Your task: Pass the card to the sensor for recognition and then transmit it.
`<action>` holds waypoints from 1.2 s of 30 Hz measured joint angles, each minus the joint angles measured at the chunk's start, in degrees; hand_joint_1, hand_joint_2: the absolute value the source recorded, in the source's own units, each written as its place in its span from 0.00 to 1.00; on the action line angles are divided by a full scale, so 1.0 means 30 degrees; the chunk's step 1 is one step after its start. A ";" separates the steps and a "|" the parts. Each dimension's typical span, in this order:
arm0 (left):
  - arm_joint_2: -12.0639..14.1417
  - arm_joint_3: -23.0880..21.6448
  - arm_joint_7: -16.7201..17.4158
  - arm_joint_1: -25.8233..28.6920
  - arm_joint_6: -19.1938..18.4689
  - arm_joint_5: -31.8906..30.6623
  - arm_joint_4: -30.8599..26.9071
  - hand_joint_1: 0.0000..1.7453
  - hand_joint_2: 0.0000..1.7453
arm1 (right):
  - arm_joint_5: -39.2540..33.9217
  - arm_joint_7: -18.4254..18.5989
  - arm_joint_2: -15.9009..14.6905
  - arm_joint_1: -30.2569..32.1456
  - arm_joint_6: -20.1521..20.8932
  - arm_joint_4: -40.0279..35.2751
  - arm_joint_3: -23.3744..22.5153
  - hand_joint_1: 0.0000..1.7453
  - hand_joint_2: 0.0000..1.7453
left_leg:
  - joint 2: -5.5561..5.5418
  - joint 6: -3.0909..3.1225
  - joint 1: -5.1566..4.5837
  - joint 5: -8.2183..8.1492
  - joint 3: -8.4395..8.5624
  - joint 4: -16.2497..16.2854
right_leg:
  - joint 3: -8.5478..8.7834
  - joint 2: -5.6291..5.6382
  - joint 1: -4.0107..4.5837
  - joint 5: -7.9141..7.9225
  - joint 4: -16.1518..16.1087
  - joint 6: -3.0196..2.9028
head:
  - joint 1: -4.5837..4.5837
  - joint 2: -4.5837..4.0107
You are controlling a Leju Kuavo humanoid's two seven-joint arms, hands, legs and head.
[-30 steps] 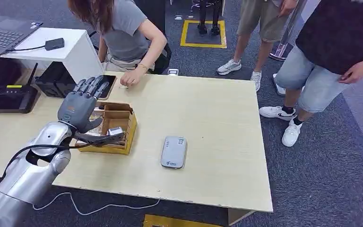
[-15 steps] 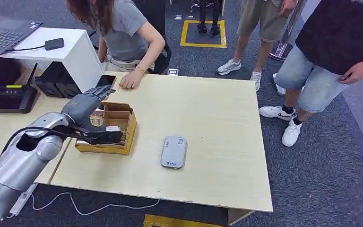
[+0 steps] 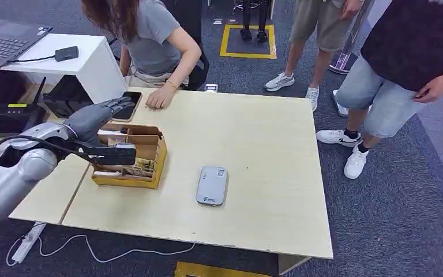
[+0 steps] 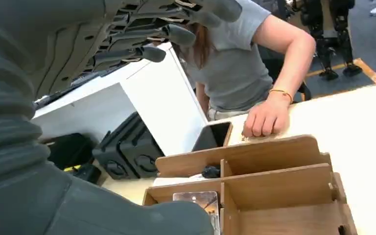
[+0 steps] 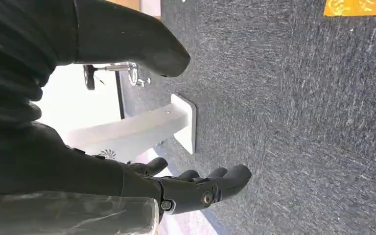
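Note:
A wooden divided box (image 3: 144,151) stands on the left part of the light table (image 3: 265,144). Cards lie in its compartments; one shiny card (image 4: 196,199) sits in a near compartment, close to my thumb (image 4: 142,218). My left hand (image 3: 99,120) hovers over the box's left side with fingers (image 4: 176,33) spread and the thumb low at the box front, holding nothing. The grey card sensor (image 3: 211,185) lies flat to the right of the box. My right hand (image 5: 191,188) hangs over the carpet, fingers loosely apart and empty.
A seated person rests a hand (image 3: 160,98) on the table's far edge beside a dark phone (image 3: 128,99). Two people stand at the right (image 3: 392,75). A white desk (image 3: 86,63) and black devices (image 3: 17,118) lie left. A cable (image 3: 109,254) trails on the floor.
My left hand has stayed nearly in place. The hand turned from upright to lying level over the box. Box, sensor and the person's hand stayed put.

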 joint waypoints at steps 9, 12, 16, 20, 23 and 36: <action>0.1078 -0.1571 0.0197 -0.1217 -0.1070 0.1274 -0.0131 0.00 1.00 | -0.0007 -0.0022 -0.0109 -0.0044 0.0007 0.0000 0.0029 0.00 1.00 | 0.0010 0.0000 0.0001 0.0000 0.0000 -0.0001 | -0.0006 0.0009 0.0000 0.0000 0.0001 0.0000 | 0.0007 0.0000; 0.1305 -0.2009 0.0182 -0.1141 -0.0743 0.1201 -0.0364 0.00 1.00 | -0.0058 -0.0008 -0.0116 -0.0064 0.0014 0.0000 0.0029 0.00 1.00 | 0.0008 0.0000 0.0001 0.0000 -0.0003 -0.0001 | -0.0005 0.0007 0.0000 0.0000 0.0001 0.0000 | 0.0015 0.0000; 0.1805 -0.2556 0.0182 -0.0991 -0.0793 0.1498 -0.0772 0.00 1.00 | -0.0066 0.0007 -0.0124 -0.0059 0.0029 0.0000 0.0029 0.00 1.00 | 0.0009 0.0000 0.0001 0.0000 -0.0002 0.0000 | -0.0007 0.0008 0.0000 0.0000 0.0001 0.0000 | 0.0007 0.0000; 0.2179 -0.2957 0.0182 -0.0992 -0.0859 0.1697 -0.1114 0.00 1.00 | -0.0066 0.0007 -0.0131 -0.0070 0.0036 0.0000 0.0029 0.00 1.00 | 0.0004 0.0000 0.0001 0.0000 -0.0003 -0.0001 | -0.0004 0.0005 0.0000 -0.0001 0.0001 0.0000 | 0.0007 0.0000; 0.2332 -0.3162 0.0182 -0.0993 -0.0945 0.1818 -0.1245 0.00 1.00 | -0.0066 0.0000 -0.0138 -0.0071 0.0036 0.0000 0.0036 0.00 1.00 | 0.0005 0.0000 0.0001 0.0000 -0.0002 -0.0001 | -0.0004 0.0006 0.0000 0.0000 0.0001 0.0000 | 0.0015 0.0000; 0.2798 -0.4765 0.0363 -0.1295 -0.1893 0.4143 -0.1384 0.00 1.00 | 0.0225 -0.0058 -0.0203 -0.0109 0.0036 0.0000 0.0583 0.00 1.00 | 0.0005 0.0000 0.0000 0.0001 -0.0002 0.0000 | -0.0004 0.0006 0.0000 0.0000 0.0001 0.0000 | 0.0008 0.0000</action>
